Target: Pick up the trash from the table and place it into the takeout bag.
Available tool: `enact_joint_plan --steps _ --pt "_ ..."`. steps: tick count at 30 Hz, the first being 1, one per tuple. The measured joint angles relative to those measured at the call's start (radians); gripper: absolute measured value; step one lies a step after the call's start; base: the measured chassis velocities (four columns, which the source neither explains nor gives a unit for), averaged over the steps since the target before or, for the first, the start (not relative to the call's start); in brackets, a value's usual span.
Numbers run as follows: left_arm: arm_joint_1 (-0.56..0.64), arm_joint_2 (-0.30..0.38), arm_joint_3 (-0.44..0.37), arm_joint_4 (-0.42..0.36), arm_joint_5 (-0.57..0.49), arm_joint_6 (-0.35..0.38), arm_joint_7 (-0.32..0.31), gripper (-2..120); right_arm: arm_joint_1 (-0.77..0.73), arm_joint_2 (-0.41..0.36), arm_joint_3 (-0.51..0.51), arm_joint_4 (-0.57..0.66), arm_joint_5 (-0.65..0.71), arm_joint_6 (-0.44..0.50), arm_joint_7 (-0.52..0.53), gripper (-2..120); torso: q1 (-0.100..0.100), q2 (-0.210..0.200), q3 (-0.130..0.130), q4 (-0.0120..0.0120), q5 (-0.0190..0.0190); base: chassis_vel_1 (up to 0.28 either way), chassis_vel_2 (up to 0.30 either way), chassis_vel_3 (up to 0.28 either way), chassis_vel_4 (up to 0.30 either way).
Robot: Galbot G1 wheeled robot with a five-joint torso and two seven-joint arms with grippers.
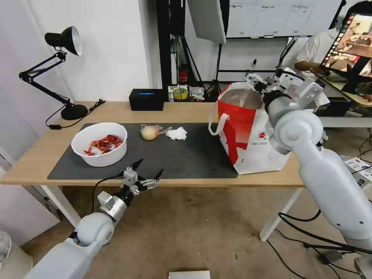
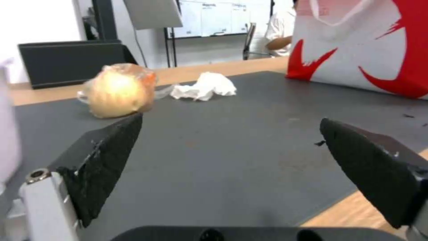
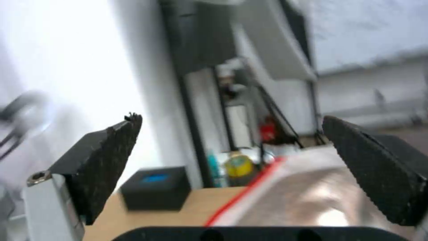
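Left gripper (image 1: 150, 170) at mat (image 1: 193, 155) edge

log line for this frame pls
left gripper: open, near mat edge | right gripper: open, above takeout bag | on mat: bowl, wrapped lump, tissue

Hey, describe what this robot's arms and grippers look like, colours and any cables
Both arms are smooth, glossy white-grey tubes with rounded joints. Left gripper has a silver metal body, a thin black cable and two black, pointed, rough-textured fingers. Right gripper has the same black wedge fingers.
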Motion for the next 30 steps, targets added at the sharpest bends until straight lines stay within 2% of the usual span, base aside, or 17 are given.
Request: enact_joint_plan --steps 1,2,8,14,15,18,19,21,23,25,30 --pt "0.005 0.002 -0.007 -0.001 0.002 -0.001 0.000 100 -0.005 -0.010 -0.012 0.013 -0.024 -0.001 -0.026 100 0.000 0.000 0.000 -0.0001 0.0000 0.000 0.000 0.000 0.000" --pt "0.016 0.006 -0.026 -0.002 0.009 -0.013 -0.001 100 -0.029 -0.037 -0.042 0.051 -0.091 -0.002 -0.095 100 0.000 0.000 0.000 -0.0001 0.0001 0.000 0.000 0.000 0.000" --pt "0.057 0.025 -0.097 0.000 0.013 -0.036 0.000 100 -0.149 -0.086 -0.059 0.116 -0.199 0.059 -0.206 100 0.000 0.000 0.000 0.0000 0.0003 0.000 0.000 0.000 0.000" --pt "0.127 0.037 -0.170 0.002 0.013 -0.071 0.009 100 -0.363 -0.152 -0.004 0.170 -0.289 0.203 -0.280 100 0.000 0.000 0.000 -0.0002 0.0003 0.000 0.000 0.000 0.000" --pt "0.127 0.037 -0.170 0.002 0.013 -0.071 0.009 100 -0.363 -0.152 -0.004 0.170 -0.289 0.203 -0.280 100 0.000 0.000 0.000 -0.0002 0.0003 0.000 0.000 0.000 0.000" --pt "0.175 0.031 -0.209 0.009 0.017 -0.094 0.013 100 -0.520 -0.184 0.076 0.197 -0.368 0.278 -0.313 100 0.000 0.000 0.000 -0.0001 0.0000 0.000 0.000 0.000 0.000" --pt "0.175 0.031 -0.209 0.009 0.017 -0.094 0.013 100 -0.520 -0.184 0.076 0.197 -0.368 0.278 -0.313 100 0.000 0.000 0.000 -0.0001 0.0000 0.000 0.000 0.000 0.000" --pt "0.211 0.026 -0.243 0.011 0.017 -0.109 0.018 100 -0.664 -0.194 0.132 0.218 -0.426 0.321 -0.319 100 0.000 0.000 0.000 -0.0001 0.0001 0.000 0.000 0.000 0.000" --pt "0.219 0.025 -0.252 0.011 0.017 -0.112 0.019 100 -0.704 -0.194 0.144 0.221 -0.445 0.335 -0.319 100 0.000 0.000 0.000 -0.0001 0.0002 0.000 0.000 0.000 0.000" --pt "0.249 0.023 -0.288 0.011 0.010 -0.121 0.029 100 -0.857 -0.173 0.190 0.221 -0.525 0.401 -0.322 100 0.000 0.000 0.000 -0.0002 0.0002 0.000 0.000 0.000 0.000" --pt "0.279 0.026 -0.321 0.015 -0.004 -0.134 0.050 100 -0.985 -0.137 0.213 0.199 -0.581 0.461 -0.335 100 0.000 0.000 0.000 -0.0003 0.0004 0.000 0.000 0.000 0.000"
